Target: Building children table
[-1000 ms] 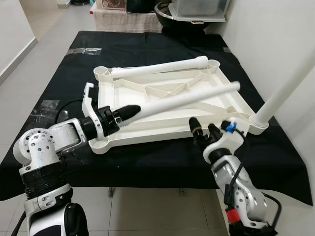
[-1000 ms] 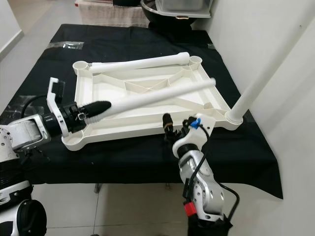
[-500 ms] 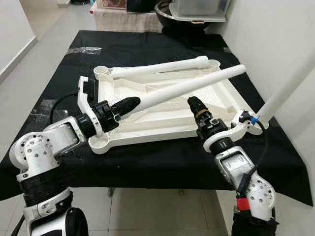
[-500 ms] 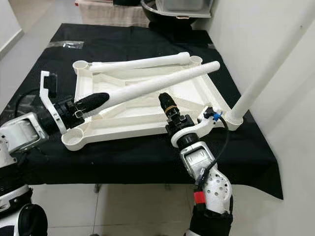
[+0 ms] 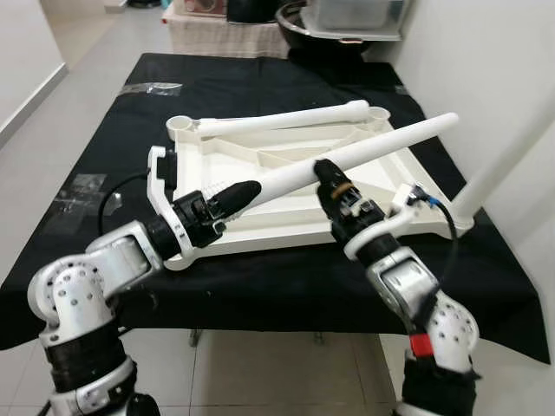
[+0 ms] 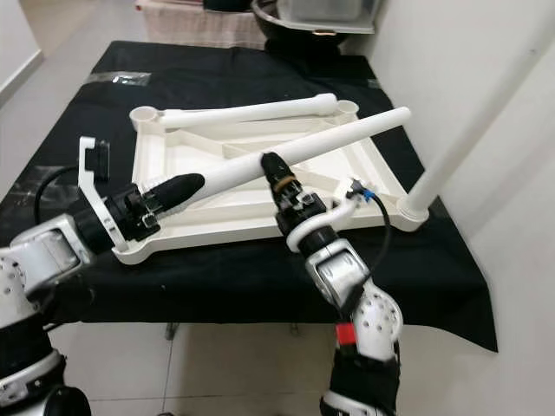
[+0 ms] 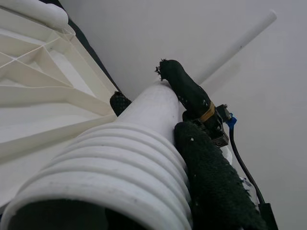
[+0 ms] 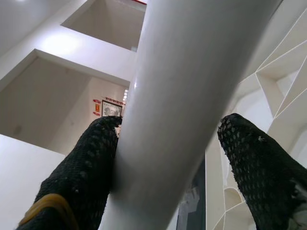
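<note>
The left hand [image 5: 232, 196] was seen clamped on the ribbed, threaded end of a white table leg [image 5: 381, 146], which was held slanting up over the upturned white tabletop [image 5: 286, 186]. At mid-length, the same leg was straddled by the right hand [image 5: 328, 173], its fingers [image 8: 84, 163] parted, one pressed against the tube and the other just off it. A second leg [image 5: 286, 118] was laid along the tabletop's far edge, and a third [image 5: 499, 165] was stood in the right near corner socket. The worktop [image 5: 104, 130] was covered in black cloth, with tiled floor beneath and a white wall to the right.
</note>
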Available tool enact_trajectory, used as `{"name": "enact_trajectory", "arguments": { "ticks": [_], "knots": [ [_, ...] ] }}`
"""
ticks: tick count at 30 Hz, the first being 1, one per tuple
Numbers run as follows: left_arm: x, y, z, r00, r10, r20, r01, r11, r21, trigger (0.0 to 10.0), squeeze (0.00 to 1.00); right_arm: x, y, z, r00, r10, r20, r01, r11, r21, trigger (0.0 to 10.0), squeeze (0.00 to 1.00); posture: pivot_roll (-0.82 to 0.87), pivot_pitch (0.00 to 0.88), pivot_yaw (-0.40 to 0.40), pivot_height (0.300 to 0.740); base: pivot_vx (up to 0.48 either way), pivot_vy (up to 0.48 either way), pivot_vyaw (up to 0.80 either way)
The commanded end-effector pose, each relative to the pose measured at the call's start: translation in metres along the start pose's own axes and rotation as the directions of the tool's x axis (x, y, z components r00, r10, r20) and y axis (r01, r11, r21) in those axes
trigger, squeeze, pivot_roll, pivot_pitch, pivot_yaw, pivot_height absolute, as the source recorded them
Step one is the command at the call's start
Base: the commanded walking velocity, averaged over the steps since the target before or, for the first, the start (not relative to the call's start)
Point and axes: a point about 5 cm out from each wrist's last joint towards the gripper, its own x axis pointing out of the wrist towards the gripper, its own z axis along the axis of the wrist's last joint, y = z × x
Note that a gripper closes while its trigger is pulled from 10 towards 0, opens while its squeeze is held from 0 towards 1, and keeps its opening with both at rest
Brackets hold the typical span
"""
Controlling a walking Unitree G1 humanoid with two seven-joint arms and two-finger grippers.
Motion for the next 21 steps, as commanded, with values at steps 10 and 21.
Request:
{"name": "enact_trajectory", "arguments": {
  "ticks": [10, 21],
  "knots": [
    [0.004, -0.015, -0.009, 0.997, -0.080, -0.002, 0.080, 0.997, 0.001, 10.0, 0.00, 0.029, 0.024, -0.012, 0.995, 0.093, -0.020, -0.091, 0.992, 0.083, 10.0, 0.00, 0.08, 0.103, -0.102, 0.740, 0.000, 0.000, 0.00],
    [0.007, -0.020, -0.019, 0.996, -0.092, -0.011, 0.092, 0.996, -0.013, 10.0, 0.00, 0.035, 0.021, -0.008, 0.999, 0.053, 0.007, -0.053, 0.997, 0.057, 10.0, 0.00, 0.07, 0.106, -0.100, 0.740, 0.000, 0.000, 0.00]
  ]
}}
